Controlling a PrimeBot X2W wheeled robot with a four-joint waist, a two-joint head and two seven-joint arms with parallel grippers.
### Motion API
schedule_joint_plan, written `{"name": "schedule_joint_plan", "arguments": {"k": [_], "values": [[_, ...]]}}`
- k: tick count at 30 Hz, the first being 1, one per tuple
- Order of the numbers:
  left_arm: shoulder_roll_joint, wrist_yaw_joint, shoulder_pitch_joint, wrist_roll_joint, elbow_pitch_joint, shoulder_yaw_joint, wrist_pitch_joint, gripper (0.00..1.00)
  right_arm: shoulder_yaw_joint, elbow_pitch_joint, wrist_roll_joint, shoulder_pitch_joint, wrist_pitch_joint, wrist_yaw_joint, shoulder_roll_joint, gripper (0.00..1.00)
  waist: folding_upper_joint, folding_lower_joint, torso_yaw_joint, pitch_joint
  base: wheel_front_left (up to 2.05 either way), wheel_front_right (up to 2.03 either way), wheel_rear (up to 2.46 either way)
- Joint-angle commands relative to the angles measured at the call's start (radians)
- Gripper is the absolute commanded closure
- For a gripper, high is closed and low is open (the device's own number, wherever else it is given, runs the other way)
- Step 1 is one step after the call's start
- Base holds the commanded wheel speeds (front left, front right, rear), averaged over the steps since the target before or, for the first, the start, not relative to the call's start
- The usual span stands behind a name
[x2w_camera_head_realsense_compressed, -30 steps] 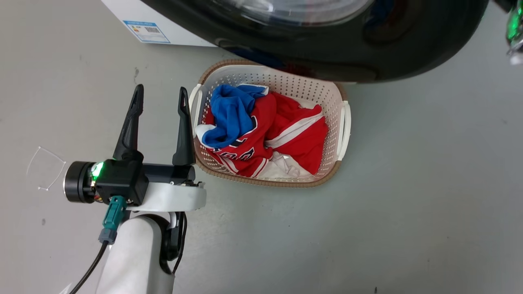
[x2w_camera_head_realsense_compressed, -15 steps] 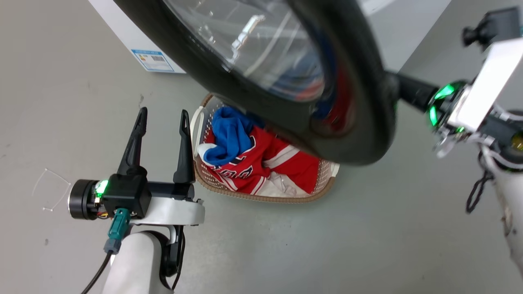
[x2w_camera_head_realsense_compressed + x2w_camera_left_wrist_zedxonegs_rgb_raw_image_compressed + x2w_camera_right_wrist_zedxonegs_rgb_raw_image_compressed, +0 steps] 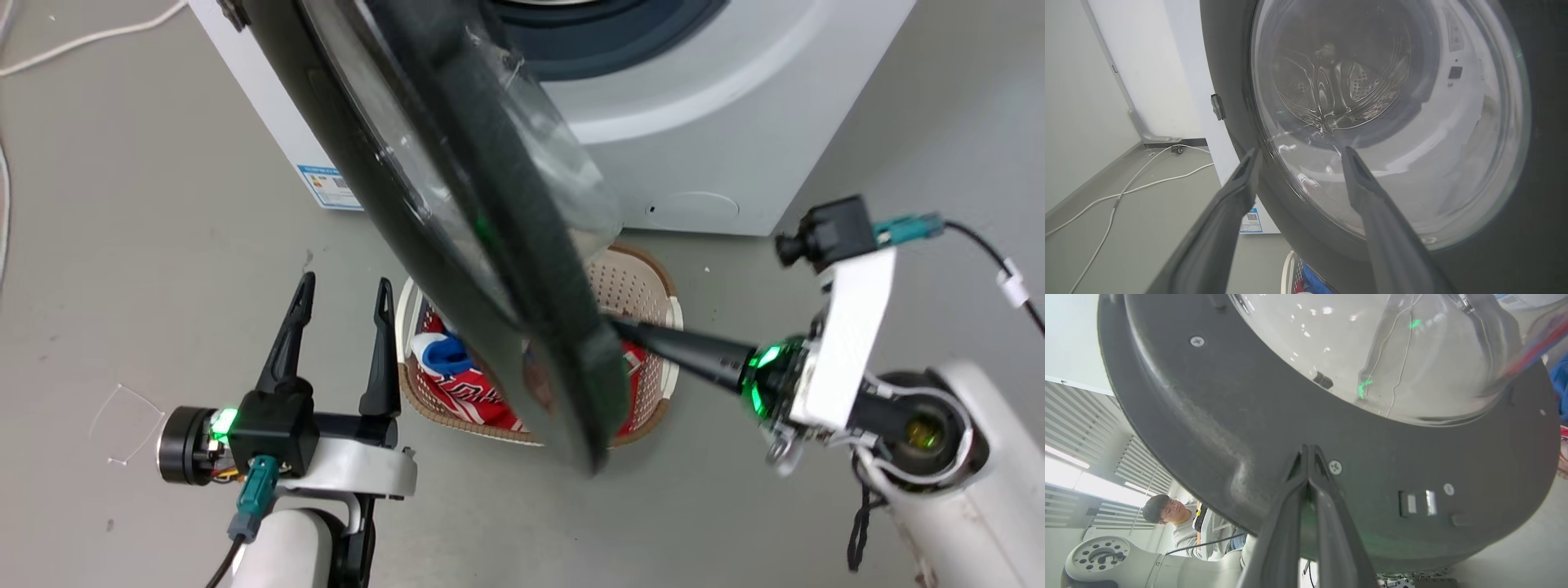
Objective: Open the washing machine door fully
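door: the large round glossy black washing machine door (image 3: pixel 506 245) with its bulging clear glass bowl is standing swung out from the white boxy washing machine (image 3: pixel 694 147) and hanging over the basket. It is judged partly open, not fully.
right pincer: the right gripper (image 3: pixel 624 329) is keeping its fingers together, gripping nothing. The tips are lying against the door's inner rim, likely pushing it wider.
left pincer: the left gripper (image 3: pixel 344 286) is idling, fingers apart and empty, beside the basket.
basket: the white perforated plastic laundry basket (image 3: pixel 645 286) is holding crumpled red and blue clothes (image 3: pixel 465 384).
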Motion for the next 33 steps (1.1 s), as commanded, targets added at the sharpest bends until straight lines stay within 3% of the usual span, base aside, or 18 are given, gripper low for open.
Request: {"name": "schedule_joint_plan", "arguments": {"k": [1,17,33], "values": [[-0.001,0.005,0.018,-0.005,0.001,-0.002,-0.003,0.0,0.028,-0.02,-0.002,0.044,0.01,0.003,0.019,1.0,-0.0001,0.0001,0.007,-0.023,0.0,0.0,0.0],[-0.001,0.002,0.083,0.003,0.019,0.005,-0.003,0.0,0.075,0.005,0.003,0.194,-0.017,0.002,0.099,1.0,-0.0001,0.0001,0.008,-0.114,0.0,0.0,0.0],[-0.001,-0.005,0.199,0.003,0.04,0.03,-0.003,0.0,-0.25,-0.018,-0.02,0.396,-0.402,0.002,0.16,1.0,-0.0001,0.0001,-0.013,-0.29,0.0,0.0,0.0]]}}
